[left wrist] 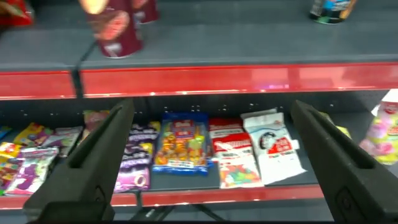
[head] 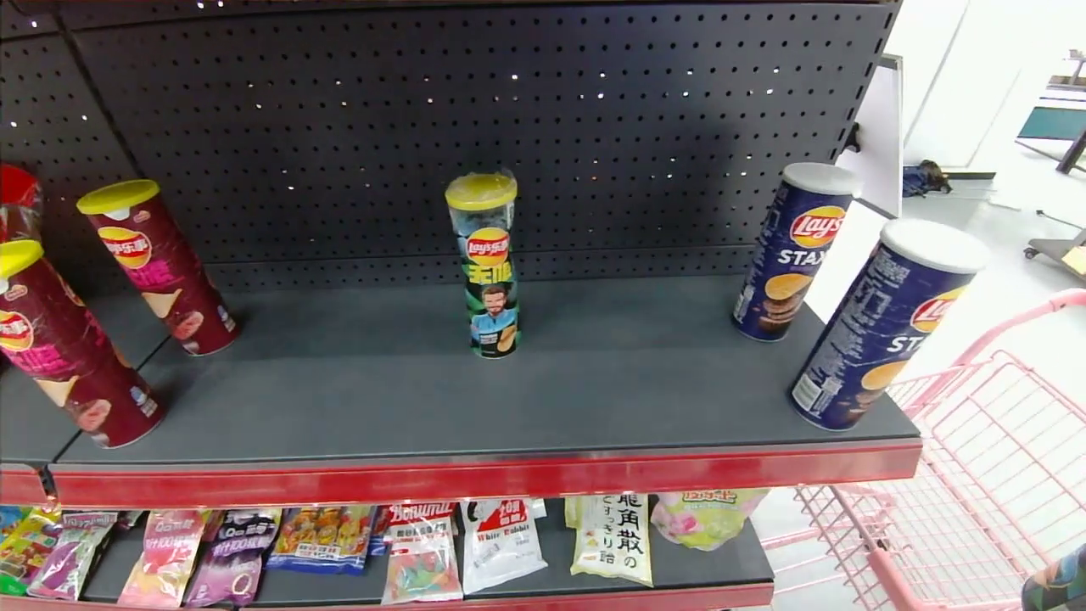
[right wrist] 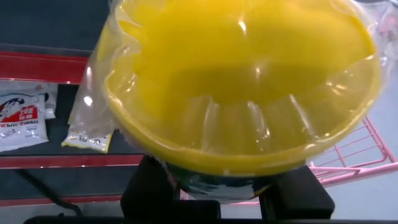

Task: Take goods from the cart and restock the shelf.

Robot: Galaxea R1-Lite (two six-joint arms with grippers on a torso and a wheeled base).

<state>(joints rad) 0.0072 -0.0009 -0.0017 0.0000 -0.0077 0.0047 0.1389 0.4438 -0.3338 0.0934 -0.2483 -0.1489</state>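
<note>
Holding: right fingers point(right wrist: 297, 190) pinch yellow-lidded chip can point(right wrist: 242, 93), seemingly low on its body.
Left fingers point(left wrist: 87, 165): spread wide, empty; snack bags point(left wrist: 183, 146) beyond.
Handling: light stiff tube, slick film; grip mid-body, not lid.

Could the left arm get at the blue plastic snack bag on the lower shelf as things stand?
Probably yes: the open left gripper faces the blue plastic snack bag, nothing between.

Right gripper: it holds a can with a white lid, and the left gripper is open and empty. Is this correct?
Not quite. The lid is yellow, not white; the right wrist view shows it. The rest stands: the right gripper holds the can, and the left gripper is open and empty.
</note>
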